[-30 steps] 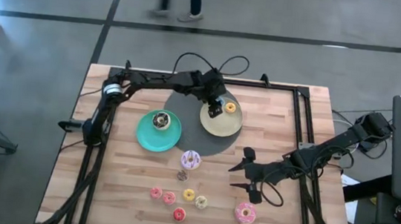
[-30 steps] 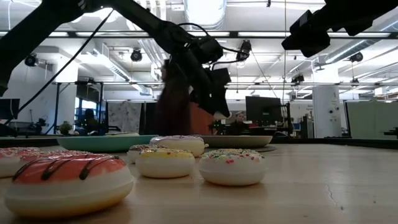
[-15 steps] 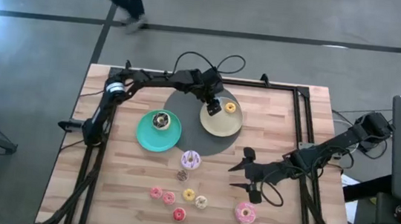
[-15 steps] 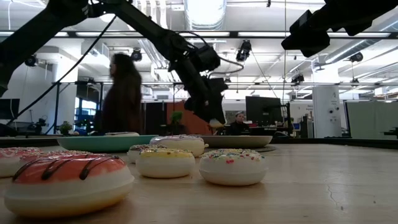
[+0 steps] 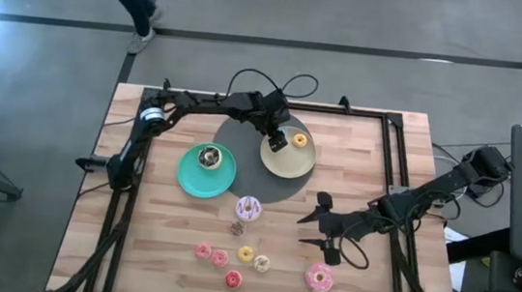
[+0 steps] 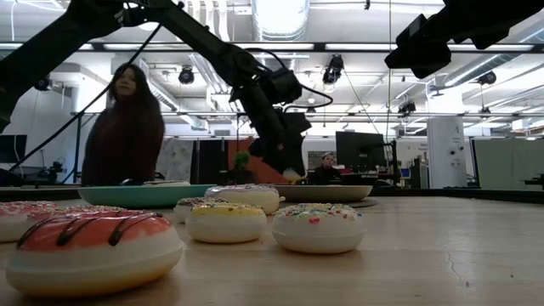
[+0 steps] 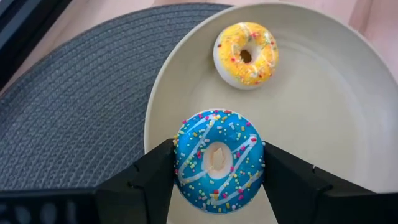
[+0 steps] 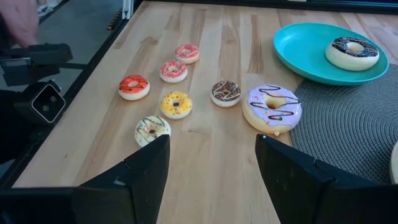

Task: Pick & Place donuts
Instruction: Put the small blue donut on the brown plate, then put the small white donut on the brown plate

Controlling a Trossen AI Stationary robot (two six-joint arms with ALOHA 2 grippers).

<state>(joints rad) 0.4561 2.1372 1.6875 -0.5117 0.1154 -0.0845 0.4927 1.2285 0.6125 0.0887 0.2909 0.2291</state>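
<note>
Left wrist view: the left gripper (image 7: 217, 171) is clamping a blue sprinkled donut (image 7: 219, 160) between its two fingers, hanging just over the near rim of the pale yellow plate (image 7: 323, 124).
Plate contents: a yellow donut (image 7: 245, 54) is already lying on that plate, apart from the blue one.
Mat: the plate is sitting on a round grey mat (image 7: 81, 93).
High view: the left gripper (image 5: 279, 138) is reaching over the pale plate; the right gripper (image 5: 315, 231) is waiting near the table's middle, fingers standing apart, holding nothing.
Teal plate (image 5: 190, 173): it is carrying one dark-iced donut (image 5: 207, 157).
Loose donuts: a lilac one (image 5: 249, 207), a big pink one (image 5: 319, 278) and a cluster of small ones, among them a red one (image 5: 232, 279), are lying on the bare table (image 5: 154, 242).
Step in hand: judging by the pose, the blue donut is being placed.
Next move: it is calling for lowering a little and parting the fingers, clear of the yellow donut.
</note>
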